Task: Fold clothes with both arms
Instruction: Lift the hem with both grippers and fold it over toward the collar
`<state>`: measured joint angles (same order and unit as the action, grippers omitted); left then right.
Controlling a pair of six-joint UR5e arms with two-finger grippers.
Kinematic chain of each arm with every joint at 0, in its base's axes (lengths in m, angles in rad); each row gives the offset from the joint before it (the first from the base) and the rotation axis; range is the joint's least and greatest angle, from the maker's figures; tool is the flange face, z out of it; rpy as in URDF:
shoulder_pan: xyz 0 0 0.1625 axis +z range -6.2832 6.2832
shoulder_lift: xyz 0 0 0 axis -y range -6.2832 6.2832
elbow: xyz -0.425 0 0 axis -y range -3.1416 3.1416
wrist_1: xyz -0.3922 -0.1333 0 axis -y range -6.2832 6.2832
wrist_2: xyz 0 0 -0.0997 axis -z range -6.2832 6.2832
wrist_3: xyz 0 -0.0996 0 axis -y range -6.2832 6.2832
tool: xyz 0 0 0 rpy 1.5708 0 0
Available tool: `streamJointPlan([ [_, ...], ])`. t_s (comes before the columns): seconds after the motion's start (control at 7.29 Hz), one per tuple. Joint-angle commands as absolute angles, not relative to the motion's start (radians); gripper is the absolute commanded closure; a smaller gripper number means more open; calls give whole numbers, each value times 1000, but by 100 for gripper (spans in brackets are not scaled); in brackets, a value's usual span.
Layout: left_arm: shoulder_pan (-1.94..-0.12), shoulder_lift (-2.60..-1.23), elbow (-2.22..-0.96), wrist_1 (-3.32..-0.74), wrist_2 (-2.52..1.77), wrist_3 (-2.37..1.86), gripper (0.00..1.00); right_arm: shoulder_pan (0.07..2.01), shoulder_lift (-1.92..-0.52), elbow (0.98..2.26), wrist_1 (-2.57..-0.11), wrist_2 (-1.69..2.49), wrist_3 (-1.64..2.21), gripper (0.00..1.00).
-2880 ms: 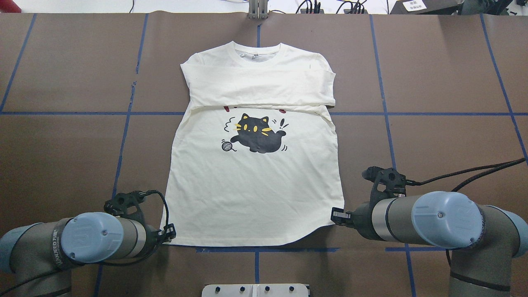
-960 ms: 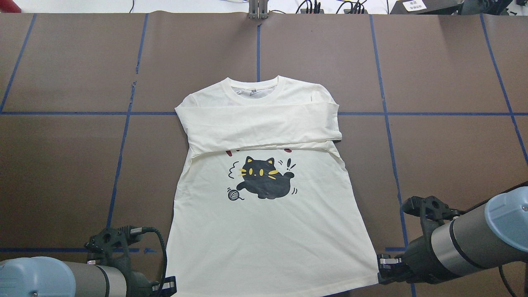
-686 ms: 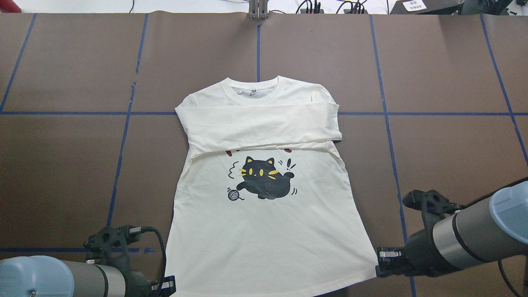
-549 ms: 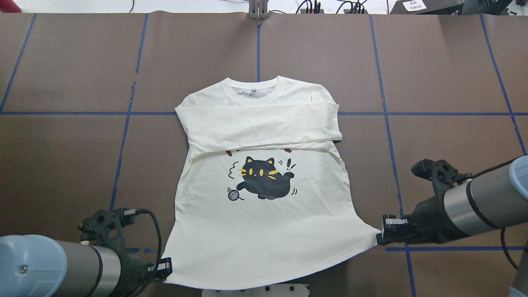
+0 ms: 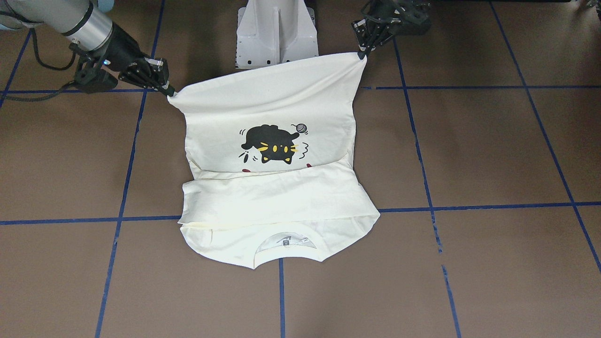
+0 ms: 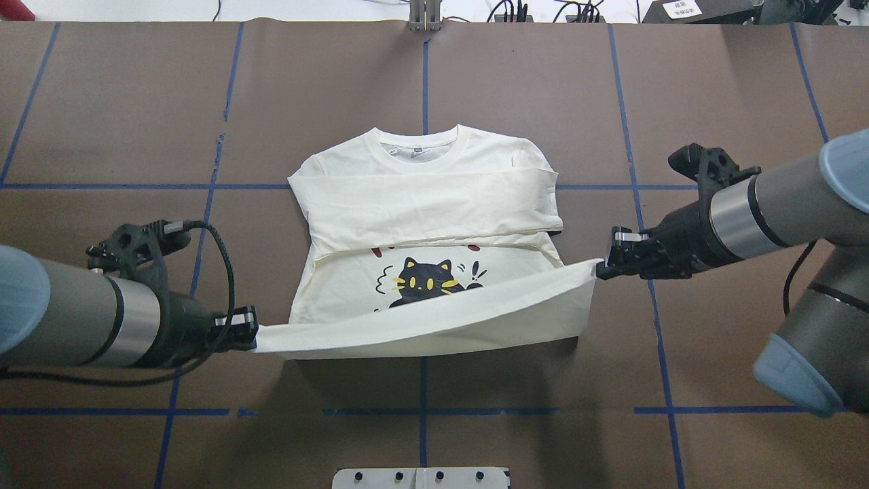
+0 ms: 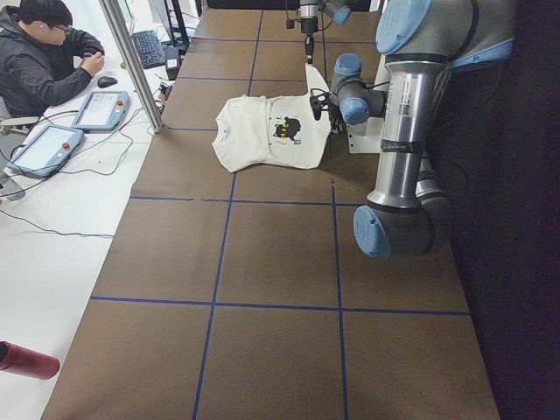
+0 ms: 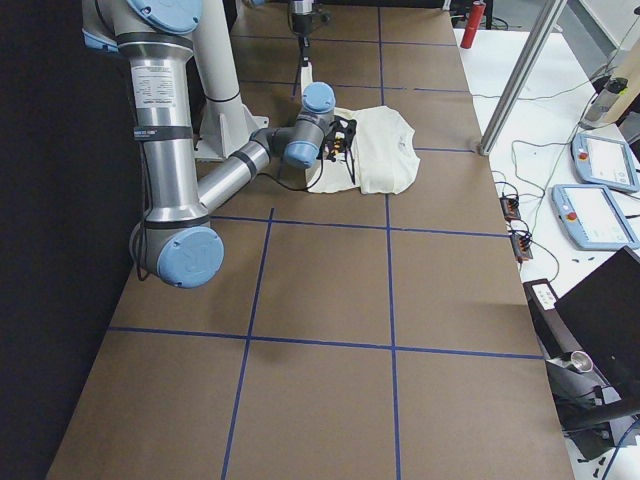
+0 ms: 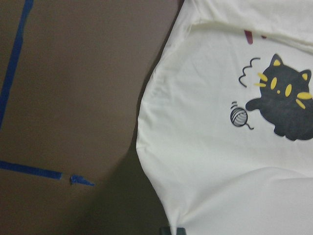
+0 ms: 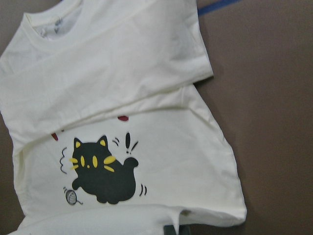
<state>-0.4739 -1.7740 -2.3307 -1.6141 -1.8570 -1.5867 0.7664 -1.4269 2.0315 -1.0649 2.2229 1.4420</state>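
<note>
The table [image 6: 122, 102] carries the shirt [image 6: 421, 204] at its centre, collar toward 12 o'clock, sleeves folded across the chest. Its hem [image 6: 434, 333] hangs lifted over the cat [image 6: 424, 277]. The left gripper [image 6: 252, 337] pinches the 8 o'clock hem corner, and the right gripper [image 6: 601, 265] pinches the 3 o'clock corner.

Grey metal left arm [image 6: 75, 319] and right arm [image 6: 781, 204] are showing light-blue joint caps [image 6: 845, 159], trailing black cables [image 6: 227, 272].
</note>
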Motion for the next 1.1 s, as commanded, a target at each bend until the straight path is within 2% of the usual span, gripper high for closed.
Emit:
streamJointPlan([
  [0.0, -596, -1891, -2185, -1614, -1868, -1569, 100, 885, -1272, 1869, -1066, 2223, 1378, 100],
  [0.41, -744, -2015, -1883, -1665, -1870, -1413, 100, 905, -1000, 1517, -1063, 2212, 1361, 100],
  [0.55, -765, -2055, -1738, -1804, -1868, -1411, 100, 913, -952, 1415, -1063, 2197, 1300, 100],
  [0.69, -788, -2074, -1613, -1925, -1868, -1411, 100, 916, -909, 1334, -1063, 2186, 1284, 100],
  [0.96, -793, -2114, -1449, -2042, -1865, -1411, 100, 928, -907, 1278, -1063, 2186, 1282, 100],
])
